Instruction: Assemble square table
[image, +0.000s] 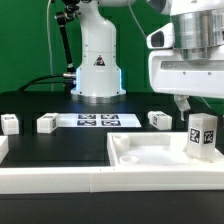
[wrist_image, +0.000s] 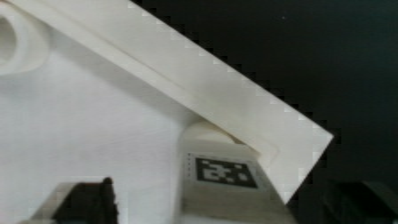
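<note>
The white square tabletop (image: 150, 162) lies tray-side up at the front, on the exterior view's right. One white tagged leg (image: 203, 135) stands upright in its near right corner. My gripper (image: 198, 108) hangs just above that leg. In the wrist view the leg (wrist_image: 222, 165) sits against the tabletop's raised rim (wrist_image: 214, 85), between my two dark fingers (wrist_image: 84, 200). There is a gap on each side of the leg, so the gripper (wrist_image: 217, 205) is open and holds nothing. Three more legs lie loose on the black table: two at the left (image: 9, 123) (image: 46, 123) and one near the middle (image: 160, 119).
The marker board (image: 97, 120) lies flat in front of the robot base (image: 97, 70). A long white border rail (image: 50, 180) runs along the front left edge. A round hole (wrist_image: 18, 45) shows in the tabletop's floor in the wrist view.
</note>
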